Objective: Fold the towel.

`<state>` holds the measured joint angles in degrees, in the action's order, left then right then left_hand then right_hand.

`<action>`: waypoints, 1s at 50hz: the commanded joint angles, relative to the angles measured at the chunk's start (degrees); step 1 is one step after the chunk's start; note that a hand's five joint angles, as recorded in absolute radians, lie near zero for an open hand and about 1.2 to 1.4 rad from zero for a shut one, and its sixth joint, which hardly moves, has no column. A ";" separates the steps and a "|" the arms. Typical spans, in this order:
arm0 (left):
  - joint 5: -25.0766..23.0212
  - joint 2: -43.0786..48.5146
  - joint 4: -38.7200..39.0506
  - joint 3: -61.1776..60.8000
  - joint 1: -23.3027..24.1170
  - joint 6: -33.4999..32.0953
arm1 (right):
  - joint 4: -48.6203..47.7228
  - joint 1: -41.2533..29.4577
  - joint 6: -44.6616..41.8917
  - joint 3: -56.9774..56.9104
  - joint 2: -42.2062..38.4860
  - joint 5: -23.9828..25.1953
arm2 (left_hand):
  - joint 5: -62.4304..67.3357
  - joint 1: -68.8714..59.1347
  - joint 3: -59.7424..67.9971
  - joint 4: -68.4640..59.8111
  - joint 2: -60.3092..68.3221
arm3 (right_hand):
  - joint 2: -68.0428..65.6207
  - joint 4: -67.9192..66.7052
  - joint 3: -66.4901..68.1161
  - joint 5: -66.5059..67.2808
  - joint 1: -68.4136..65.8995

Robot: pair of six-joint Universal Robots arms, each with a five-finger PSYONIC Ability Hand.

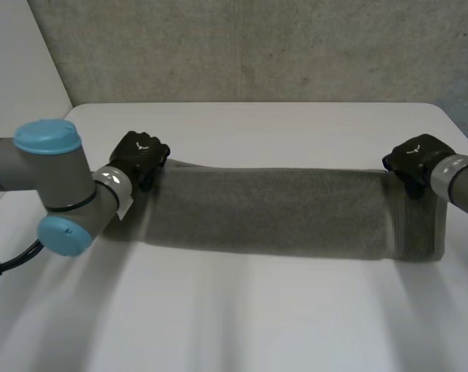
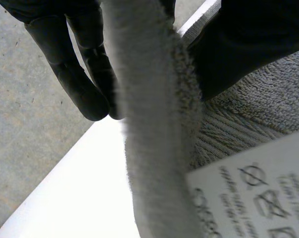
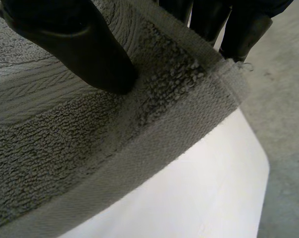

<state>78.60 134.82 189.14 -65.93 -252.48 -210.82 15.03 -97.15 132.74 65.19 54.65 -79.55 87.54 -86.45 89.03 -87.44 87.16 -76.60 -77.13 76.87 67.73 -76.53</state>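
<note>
Where towel (image 2: 154,129) seems pinched, label (image 2: 248,196) shows.

The towel (image 1: 273,211) stretches sideways across the table (image 1: 296,310), with bare table in front of it and the wall (image 1: 257,46) behind. The left hand (image 1: 139,157) is at the towel's far left corner and the right hand (image 1: 414,161) at its far right corner, each pinching the towel's edge between thumb and fingers. A label (image 2: 248,193) sits on the towel just beside the left hand.
</note>
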 commanded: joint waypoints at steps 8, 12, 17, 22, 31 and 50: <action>3.14 9.76 7.47 9.15 1.64 -4.42 | -15.74 -3.57 0.68 -0.94 -7.81 -5.53 | -17.54 6.45 -9.03 7.44 -7.16 | -3.40 -2.87 3.13 2.27 -3.47; 4.02 10.03 8.87 8.98 2.25 -4.42 | -15.82 -3.75 0.50 -1.91 -9.56 -6.23 | -30.17 19.08 -21.67 20.07 -19.79 | -3.40 -2.87 3.13 2.27 -3.47; 4.37 9.32 8.79 7.66 3.04 -4.60 | -16.17 -4.54 1.12 -1.29 -8.95 -7.37 | -83.96 72.87 -75.45 73.86 -73.58 | 66.60 67.13 -66.87 -67.73 66.53; 6.04 6.95 8.79 5.90 3.31 -4.60 | -16.97 -4.63 2.26 -0.50 -7.02 -8.70 | -87.33 76.23 -78.82 77.22 -76.95 | 66.60 67.13 -66.87 -67.73 66.53; 6.22 -3.07 8.35 -1.40 2.34 -1.52 | -21.98 -3.75 9.47 7.15 6.96 -7.91 | -86.99 75.90 -78.48 76.88 -76.61 | 66.60 67.13 -66.87 -67.73 66.53; 3.50 -18.79 5.80 -19.22 -2.84 9.46 | -12.50 0.11 9.73 25.77 22.25 -1.85 | -84.13 73.04 -75.62 74.02 -73.75 | 66.60 67.13 -66.87 -67.73 66.53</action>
<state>83.87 119.36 196.72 -79.38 -253.86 -201.62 -3.32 -99.69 142.49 85.95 75.15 -83.32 14.42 -15.64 14.55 -15.30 15.01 -14.05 -14.86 14.22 3.47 -13.12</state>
